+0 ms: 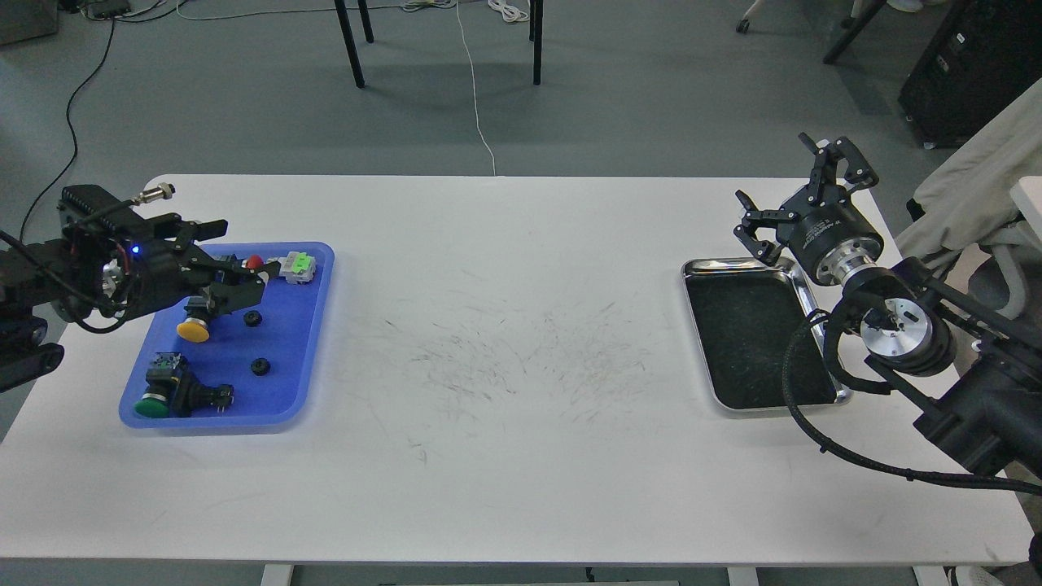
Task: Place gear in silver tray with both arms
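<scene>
Two small black gears lie in the blue tray [286, 350], one [253, 318] near its middle and one [260, 366] a little nearer to me. My left gripper [244, 252] is open and empty. It hovers over the far left part of the blue tray, just above and left of the upper gear, and touches neither gear. The silver tray [737, 264] lies at the right of the table, and nothing shows on its dark bottom. My right gripper [794, 189] is open and empty, raised just beyond the silver tray's far right corner.
The blue tray also holds a yellow push button [194, 327], a green push button [155, 399], a red button [254, 261] and a green-and-white part [297, 264]. The white table [521, 342] is scuffed in the middle. Chair legs and cables lie beyond its far edge.
</scene>
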Robot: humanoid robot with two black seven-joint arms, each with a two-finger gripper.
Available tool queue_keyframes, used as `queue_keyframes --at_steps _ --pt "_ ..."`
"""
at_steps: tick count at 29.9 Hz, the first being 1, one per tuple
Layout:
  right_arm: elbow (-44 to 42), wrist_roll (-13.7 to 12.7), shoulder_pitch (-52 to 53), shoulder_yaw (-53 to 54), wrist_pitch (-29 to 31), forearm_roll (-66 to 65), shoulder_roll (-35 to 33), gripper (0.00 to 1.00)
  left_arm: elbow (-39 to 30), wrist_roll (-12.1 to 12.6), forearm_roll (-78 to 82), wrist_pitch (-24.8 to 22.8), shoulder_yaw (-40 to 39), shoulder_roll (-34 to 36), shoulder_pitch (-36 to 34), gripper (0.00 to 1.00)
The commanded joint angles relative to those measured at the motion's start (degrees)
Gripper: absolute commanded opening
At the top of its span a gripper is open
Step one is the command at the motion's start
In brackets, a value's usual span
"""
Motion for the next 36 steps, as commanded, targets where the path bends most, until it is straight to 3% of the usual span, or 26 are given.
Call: queue_keyframes --at_steps 1,14,21,36 --pt "-0.1 -0.1 -0.1 0.0 0.0 -0.1 0.2 0.99 -0.5 0.0 3.4 -0.1 1.1 1.4 0.1 0.98" --pt "-0.2 -0.2 0.0 -0.1 -0.1 -2.1 0.5 0.99 -0.6 0.0 9.5 2.1 1.6 3.8 0.6 0.87" --pt "-0.1 -0.3 0.0 -0.1 -0.1 -2.1 0.4 0.99 0.5 0.0 8.1 6.3 0.1 4.2 -0.5 0.80" --pt "-0.5 -0.2 -0.1 -1.0 0.0 -2.2 0.4 0.99 -5.4 0.0 19.4 6.3 2.7 6.2 0.0 0.82"
